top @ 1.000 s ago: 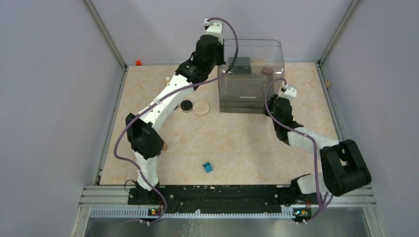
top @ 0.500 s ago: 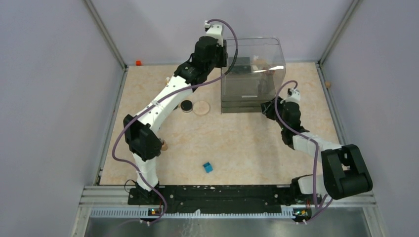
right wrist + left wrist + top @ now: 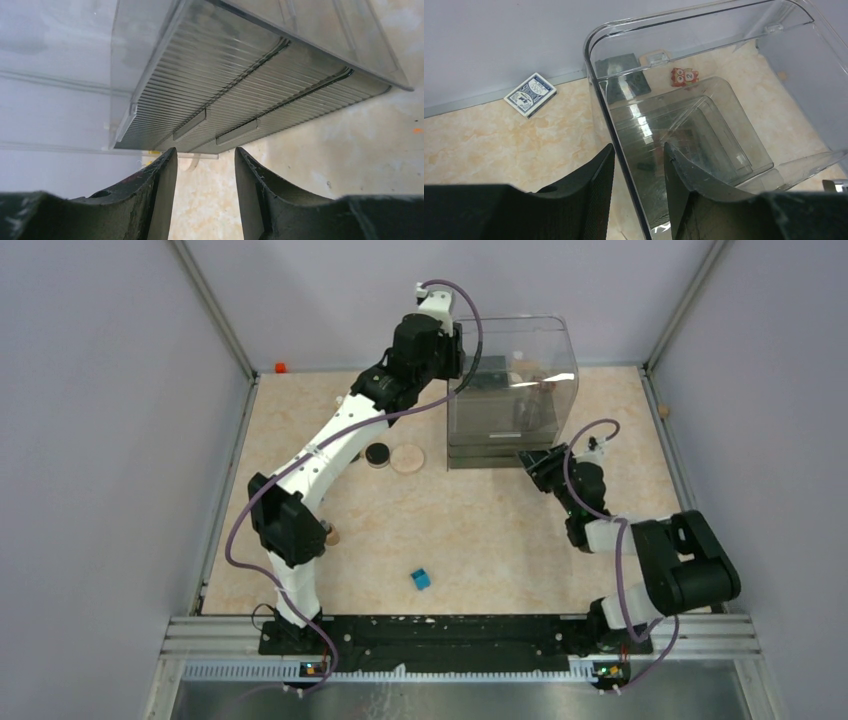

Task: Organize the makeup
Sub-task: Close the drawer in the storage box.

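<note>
A clear organizer box (image 3: 510, 390) with ribbed drawers stands at the back of the table. My left gripper (image 3: 462, 348) is at its top left edge. In the left wrist view the left gripper (image 3: 638, 146) is open, its jaws astride the box's clear curved cover (image 3: 596, 80). A dark square palette (image 3: 623, 77) and a small reddish patterned piece (image 3: 684, 76) lie behind the box. My right gripper (image 3: 531, 461) is open and empty in front of the drawers (image 3: 235, 95); it also shows in the right wrist view (image 3: 205, 150). A black round compact (image 3: 377, 454) and a beige round disc (image 3: 407, 458) lie left of the box.
A blue and white patterned card box (image 3: 530, 94) lies by the back wall, left of the organizer. A small blue cube (image 3: 420, 579) sits near the front middle. A small tan thing (image 3: 332, 536) shows beside the left arm. An orange bit (image 3: 280, 367) is at the back left corner.
The left gripper has opened at the box's clear cover. The right arm has folded back, and its gripper has swung left to the front of the drawers.
</note>
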Action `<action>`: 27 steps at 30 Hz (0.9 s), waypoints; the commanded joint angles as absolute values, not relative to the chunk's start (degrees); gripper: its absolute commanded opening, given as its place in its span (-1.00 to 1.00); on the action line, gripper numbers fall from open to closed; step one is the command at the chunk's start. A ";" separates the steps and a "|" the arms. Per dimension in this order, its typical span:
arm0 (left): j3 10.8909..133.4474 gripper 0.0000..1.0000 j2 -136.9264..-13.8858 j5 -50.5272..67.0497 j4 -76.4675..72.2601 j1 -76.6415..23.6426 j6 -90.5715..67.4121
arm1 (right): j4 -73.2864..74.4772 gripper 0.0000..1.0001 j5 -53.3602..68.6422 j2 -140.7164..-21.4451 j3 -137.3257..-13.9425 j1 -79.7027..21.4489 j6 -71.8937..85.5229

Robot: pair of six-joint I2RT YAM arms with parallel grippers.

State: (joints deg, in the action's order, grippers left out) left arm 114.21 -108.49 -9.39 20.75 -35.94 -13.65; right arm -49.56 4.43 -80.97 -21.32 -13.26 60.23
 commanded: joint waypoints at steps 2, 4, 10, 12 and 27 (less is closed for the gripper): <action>113.49 -0.08 -106.83 -6.81 26.40 -36.43 -13.23 | -66.28 -0.07 7.22 -89.52 -21.20 -13.08 70.39; 113.34 -0.08 -106.45 -7.09 26.53 -36.39 -13.11 | -71.54 -0.07 7.80 -93.04 -21.37 -13.07 72.68; 113.27 -0.07 -106.39 -7.11 26.46 -36.38 -12.92 | -83.78 -0.06 8.94 -101.91 -21.65 -13.04 77.25; 113.21 -0.07 -106.51 -6.97 26.53 -36.40 -12.92 | -87.02 -0.06 8.96 -104.06 -21.57 -13.02 78.53; 113.12 -0.08 -106.78 -7.25 26.59 -36.30 -12.55 | -96.07 -0.15 10.29 -108.04 -22.06 -13.07 80.78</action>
